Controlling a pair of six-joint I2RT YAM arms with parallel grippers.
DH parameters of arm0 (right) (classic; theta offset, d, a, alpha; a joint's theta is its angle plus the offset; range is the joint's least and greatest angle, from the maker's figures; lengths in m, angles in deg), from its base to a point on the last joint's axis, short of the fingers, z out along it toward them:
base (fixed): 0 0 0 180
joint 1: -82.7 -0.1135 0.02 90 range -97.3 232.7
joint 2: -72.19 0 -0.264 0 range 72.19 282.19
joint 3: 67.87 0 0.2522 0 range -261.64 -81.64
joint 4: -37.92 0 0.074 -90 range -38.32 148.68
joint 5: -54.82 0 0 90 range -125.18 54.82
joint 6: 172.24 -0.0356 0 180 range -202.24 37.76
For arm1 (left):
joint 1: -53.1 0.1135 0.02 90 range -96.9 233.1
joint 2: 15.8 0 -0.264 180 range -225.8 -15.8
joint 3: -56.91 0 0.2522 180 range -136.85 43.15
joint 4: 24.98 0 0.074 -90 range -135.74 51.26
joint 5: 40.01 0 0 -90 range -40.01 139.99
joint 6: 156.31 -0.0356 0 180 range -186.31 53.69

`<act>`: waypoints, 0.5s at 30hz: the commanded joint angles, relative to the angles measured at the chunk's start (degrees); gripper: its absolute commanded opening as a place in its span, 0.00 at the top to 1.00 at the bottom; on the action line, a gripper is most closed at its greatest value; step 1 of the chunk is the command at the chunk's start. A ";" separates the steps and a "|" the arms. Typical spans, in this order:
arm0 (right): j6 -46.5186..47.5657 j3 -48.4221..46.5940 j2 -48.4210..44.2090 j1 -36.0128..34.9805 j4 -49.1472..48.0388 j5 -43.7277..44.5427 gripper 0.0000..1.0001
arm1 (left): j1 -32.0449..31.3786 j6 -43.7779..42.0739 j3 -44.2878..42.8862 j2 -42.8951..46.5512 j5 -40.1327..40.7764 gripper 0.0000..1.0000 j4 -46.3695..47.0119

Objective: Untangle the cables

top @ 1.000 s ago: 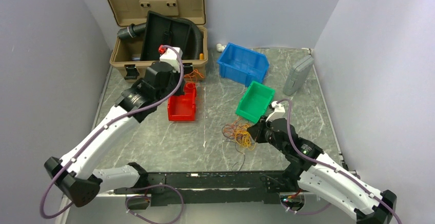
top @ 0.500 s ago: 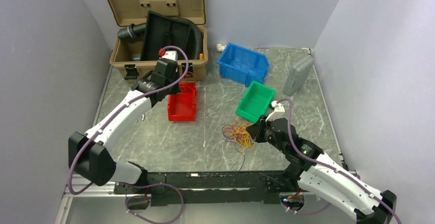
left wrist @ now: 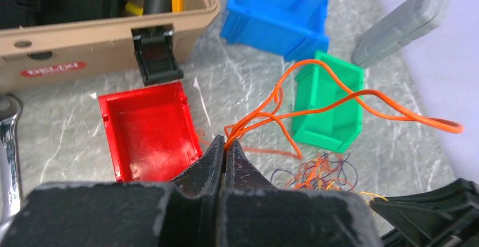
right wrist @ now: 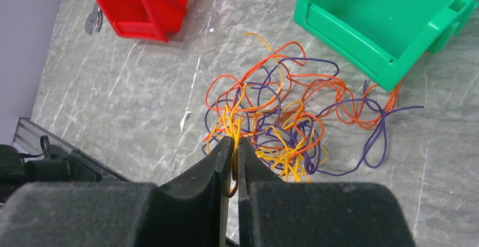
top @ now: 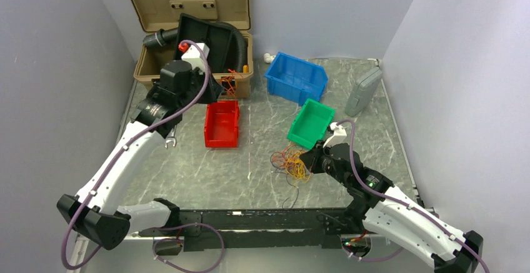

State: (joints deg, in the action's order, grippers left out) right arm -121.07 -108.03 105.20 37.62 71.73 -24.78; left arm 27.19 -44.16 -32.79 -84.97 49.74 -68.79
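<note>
The cables lie as a small tangle of orange, yellow and purple wires on the table in front of the green bin. My right gripper is low at its right edge, shut on a few yellow strands of the bundle. My left gripper is raised near the toolbox's front wall, above the red bin. It is shut on separate long orange wires that loop out from the fingertips.
An open tan toolbox with a black corrugated hose stands at the back left. A red bin, a green bin, a blue bin and a grey case sit around the tangle. A wrench lies left of the red bin.
My left arm has swung back and to the left with the orange wires in its grip, uncovering the wrench. The right arm and the tangle have not moved.
</note>
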 commanded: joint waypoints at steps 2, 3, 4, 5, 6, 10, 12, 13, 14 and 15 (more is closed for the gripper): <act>-0.79 -0.51 0.12 -0.11 -2.92 -0.31 0.89 | 1.32 -0.83 -3.06 3.23 -3.22 1.00 -2.48; -0.81 -0.55 0.03 -0.11 -2.92 -0.40 0.89 | 1.77 -0.72 -3.28 3.51 -3.14 1.00 -2.88; -0.81 -0.58 0.03 -0.16 -2.88 -0.46 0.89 | 2.15 -0.77 -3.39 3.73 -2.85 1.00 -3.30; -0.81 -0.71 -0.03 -0.10 -2.75 -0.40 0.89 | 2.24 -0.87 -3.72 3.73 -2.00 1.00 -3.83; -0.74 -0.74 -0.05 -0.13 -2.59 -0.33 0.89 | 2.27 -0.95 -4.03 3.65 -0.69 1.00 -4.51; -0.55 -1.02 -0.48 -0.12 -1.90 0.13 0.89 | 2.62 -0.99 -5.32 3.87 2.18 1.00 -6.07; -0.55 -0.96 -0.70 -0.10 -1.74 0.31 0.89 | 2.62 -1.12 -5.38 4.08 3.21 1.00 -5.75; -0.62 -0.91 -0.81 -0.14 -1.67 0.33 0.89 | 2.62 -1.22 -5.67 3.81 3.51 1.00 -5.78; -0.63 -0.88 -0.84 -0.12 -1.68 0.33 0.89 | 2.62 -1.28 -6.09 3.49 3.62 1.00 -6.02; -0.63 -0.93 -0.89 -0.10 -1.68 0.41 0.89 | 2.62 -1.32 -6.59 3.02 3.84 1.00 -6.36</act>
State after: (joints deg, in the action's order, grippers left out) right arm -121.33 -108.03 105.03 37.62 71.53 -24.81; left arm 29.58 -44.60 -35.77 -81.87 51.14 -74.36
